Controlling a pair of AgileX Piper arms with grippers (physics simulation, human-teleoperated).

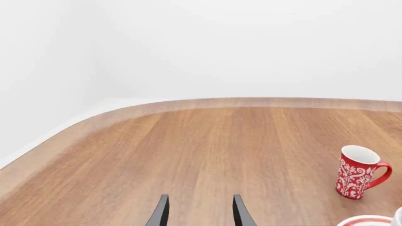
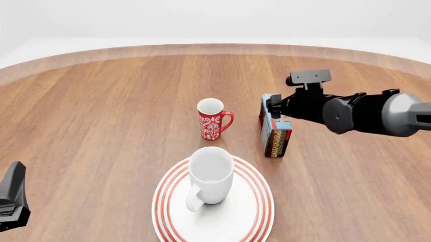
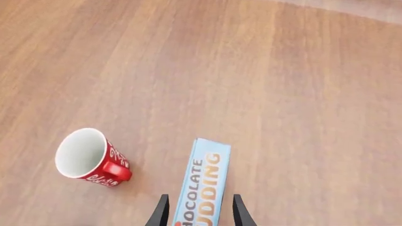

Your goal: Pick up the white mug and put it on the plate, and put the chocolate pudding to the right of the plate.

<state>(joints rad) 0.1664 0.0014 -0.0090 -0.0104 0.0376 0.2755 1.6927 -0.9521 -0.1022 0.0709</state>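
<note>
The white mug (image 2: 211,175) stands upright on the plate (image 2: 263,202), its handle toward the near edge. The chocolate pudding (image 2: 275,132) stands on a narrow side on the table, beyond and to the right of the plate. My right gripper (image 2: 269,112) is open with its fingers on either side of the box's upper end. In the right wrist view the light blue face of the chocolate pudding (image 3: 204,179) runs between the fingertips (image 3: 162,212), with a small gap on each side. My left gripper (image 1: 199,214) is open and holds nothing, low at the near left (image 2: 10,201).
A red mug with a white floral pattern (image 2: 212,119) stands upright just beyond the plate and left of the pudding box; it also shows as the red mug (image 3: 88,157) and the red mug (image 1: 358,172). The table's curved far edge (image 2: 215,48) meets a white wall.
</note>
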